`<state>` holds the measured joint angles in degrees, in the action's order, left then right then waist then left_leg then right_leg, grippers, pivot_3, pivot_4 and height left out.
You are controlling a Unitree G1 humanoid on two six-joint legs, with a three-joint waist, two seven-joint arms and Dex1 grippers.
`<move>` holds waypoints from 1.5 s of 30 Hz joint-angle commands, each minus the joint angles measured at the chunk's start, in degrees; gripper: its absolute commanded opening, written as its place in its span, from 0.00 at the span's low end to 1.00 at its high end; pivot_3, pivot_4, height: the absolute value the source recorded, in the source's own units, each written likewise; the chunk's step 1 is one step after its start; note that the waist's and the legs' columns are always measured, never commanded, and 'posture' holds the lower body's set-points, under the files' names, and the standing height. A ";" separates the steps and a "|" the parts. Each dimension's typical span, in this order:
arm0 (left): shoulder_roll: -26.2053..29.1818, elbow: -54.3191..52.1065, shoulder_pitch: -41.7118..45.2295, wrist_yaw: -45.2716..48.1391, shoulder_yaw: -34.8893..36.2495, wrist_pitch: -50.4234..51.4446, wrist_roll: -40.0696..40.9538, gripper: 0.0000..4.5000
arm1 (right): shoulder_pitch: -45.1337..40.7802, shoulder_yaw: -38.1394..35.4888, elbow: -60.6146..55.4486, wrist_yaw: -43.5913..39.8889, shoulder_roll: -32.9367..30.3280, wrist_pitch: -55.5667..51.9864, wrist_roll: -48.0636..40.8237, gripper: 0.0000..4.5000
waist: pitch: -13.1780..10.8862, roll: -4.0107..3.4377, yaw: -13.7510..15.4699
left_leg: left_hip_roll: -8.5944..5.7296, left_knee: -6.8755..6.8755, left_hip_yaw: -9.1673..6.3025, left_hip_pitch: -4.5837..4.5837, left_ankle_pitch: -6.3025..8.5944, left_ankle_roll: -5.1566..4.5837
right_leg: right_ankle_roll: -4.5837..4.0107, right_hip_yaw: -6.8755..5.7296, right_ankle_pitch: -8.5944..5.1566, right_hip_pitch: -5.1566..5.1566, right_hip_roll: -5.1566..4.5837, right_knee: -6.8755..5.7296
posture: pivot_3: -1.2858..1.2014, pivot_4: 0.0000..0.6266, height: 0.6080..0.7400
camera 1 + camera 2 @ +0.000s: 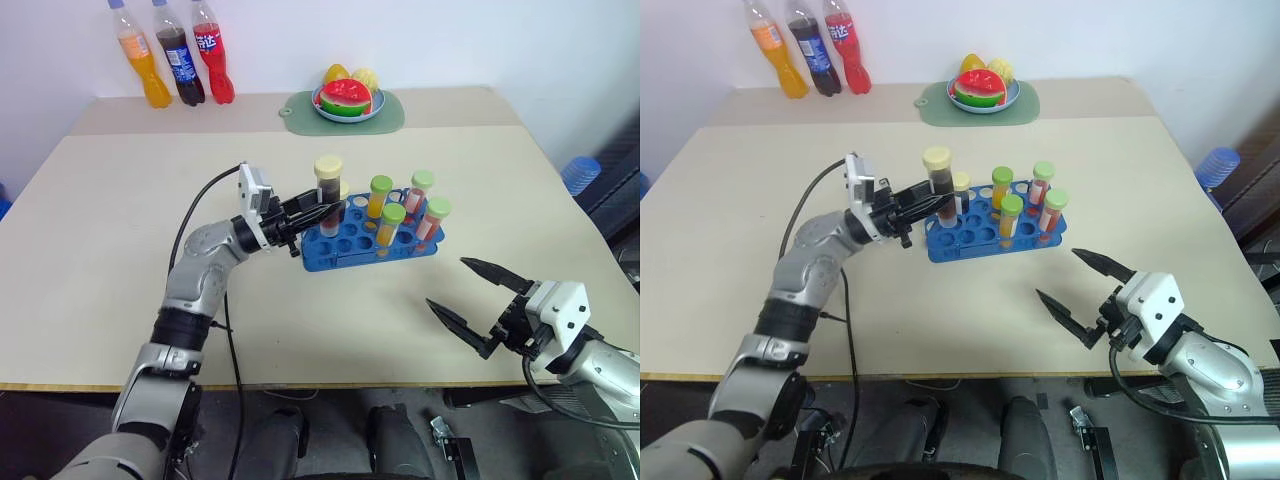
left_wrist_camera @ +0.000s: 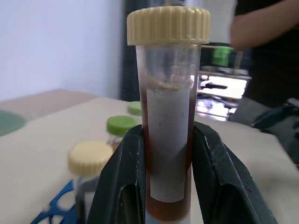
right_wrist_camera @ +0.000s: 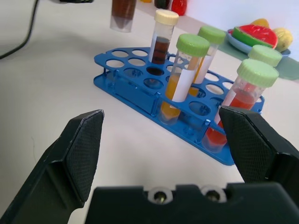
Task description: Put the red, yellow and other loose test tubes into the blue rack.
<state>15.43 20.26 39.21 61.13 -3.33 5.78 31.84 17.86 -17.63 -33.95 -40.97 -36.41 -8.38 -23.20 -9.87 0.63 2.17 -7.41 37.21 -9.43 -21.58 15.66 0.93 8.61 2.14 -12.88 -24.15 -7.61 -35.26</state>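
Over the blue rack (image 1: 345, 245), at its 9 o'clock end, the left gripper (image 1: 322, 212) is clamping a cream-capped tube (image 1: 329, 195) upright, while the right gripper (image 1: 478, 302) is sitting with its fingers wide apart.

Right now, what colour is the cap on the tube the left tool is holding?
Pale cream; the cap shows best in the left wrist view.

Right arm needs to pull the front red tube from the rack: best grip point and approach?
Grip the red tube just below its green cap, coming from above; it stands upright in the blue rack, lower body sunk in the hole, neighbours close beside it.
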 commanded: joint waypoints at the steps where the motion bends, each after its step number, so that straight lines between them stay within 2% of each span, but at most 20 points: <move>1: -1.97 7.35 3.50 4.08 0.44 -3.80 -2.08 0.17 | 1.32 -1.31 -2.81 1.19 1.11 1.86 0.92 0.97 | 0.00 0.01 0.00 | 0.00 0.00 0.00 0.01 0.00 0.01 | 0.01 0.01 0.01 0.00 0.00 0.00 | 0.52 0.24 1.00; 10: -4.20 20.70 8.31 9.84 0.25 -9.04 -8.27 0.17 | 3.87 -0.08 -5.19 2.97 2.78 2.17 2.85 0.97 | 0.00 0.01 -0.09 | 0.01 -0.02 0.01 0.04 0.00 0.00 | 0.04 0.04 0.02 -0.01 0.02 -0.02 | 0.52 0.24 1.00; 19: -5.68 28.20 10.13 7.61 -0.50 -17.00 -15.88 0.17 | 4.03 0.31 -5.94 3.71 2.99 1.86 3.33 0.97 | 0.00 0.02 -0.04 | 0.00 -0.01 0.00 0.06 0.00 0.00 | 0.07 0.04 0.03 0.03 0.02 -0.01 | 0.52 0.24 1.00; 28: -6.49 29.24 9.53 2.94 -0.74 -22.25 -20.84 0.17 | 3.24 0.51 -5.68 3.83 2.88 1.71 3.37 0.97 | 0.00 0.03 0.03 | -0.01 0.03 -0.01 0.10 0.00 -0.01 | 0.12 0.04 0.06 0.11 0.02 -0.01 | 0.52 0.24 1.00; 30: -6.65 27.92 9.01 5.52 0.19 -19.02 -18.50 0.17 | 2.86 0.89 -5.57 3.90 2.93 1.58 3.42 0.97 | 0.00 0.03 0.01 | -0.01 0.03 -0.02 0.10 0.00 -0.01 | 0.12 0.04 0.06 0.11 0.02 -0.01 | 0.52 0.24 1.00; 32: -6.84 25.62 8.25 5.97 1.36 -16.82 -16.64 0.41 | 2.66 1.37 -5.64 3.98 3.09 1.48 3.44 0.97 | 0.00 0.03 -0.06 | -0.01 0.02 -0.02 0.10 0.01 -0.01 | 0.12 0.04 0.06 0.11 0.02 -0.01 | 0.52 0.24 1.00; 33: -6.89 24.59 7.85 5.34 1.53 -16.96 -16.66 0.48 | 2.60 1.51 -5.66 4.01 3.15 1.44 3.42 0.97 | 0.00 0.02 -0.09 | -0.01 0.02 -0.02 0.11 0.01 -0.02 | 0.12 0.04 0.05 0.11 0.02 -0.01 | 0.52 0.24 1.00; 36: -6.67 19.21 6.03 3.07 1.77 -15.27 -16.26 0.80 | 1.90 2.20 -5.05 4.36 3.37 1.22 3.58 0.97 | 0.00 0.03 -0.07 | -0.01 0.01 -0.03 0.09 0.01 -0.02 | 0.13 0.04 0.05 0.08 0.02 -0.01 | 0.52 0.24 1.00; 41: -3.37 7.07 -0.26 1.58 1.79 -11.33 -15.78 0.80 | -0.47 3.20 -3.49 6.81 4.88 -0.31 3.80 0.97 | 0.01 0.01 -0.59 | 0.02 -0.05 -0.04 0.12 0.01 -0.01 | 0.12 0.06 0.05 0.06 0.03 -0.02 | 0.52 0.24 1.00; 45: -0.73 -2.17 -8.01 -1.37 4.66 -10.42 -13.36 0.80 | -1.11 3.45 -1.26 8.72 6.17 -0.23 5.15 0.97 | 0.02 -0.01 -1.21 | 0.02 -0.09 -0.07 0.12 0.01 -0.01 | 0.12 0.07 0.05 0.04 0.04 -0.02 | 0.52 0.24 1.00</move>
<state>13.92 22.13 32.11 60.88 -0.57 -4.38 16.61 16.80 -13.70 -35.07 -33.25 -30.77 -9.14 -18.55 -9.85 0.62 0.96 -7.39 37.11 -9.51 -21.46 15.67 0.92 8.72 2.21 -12.83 -24.12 -7.57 -35.28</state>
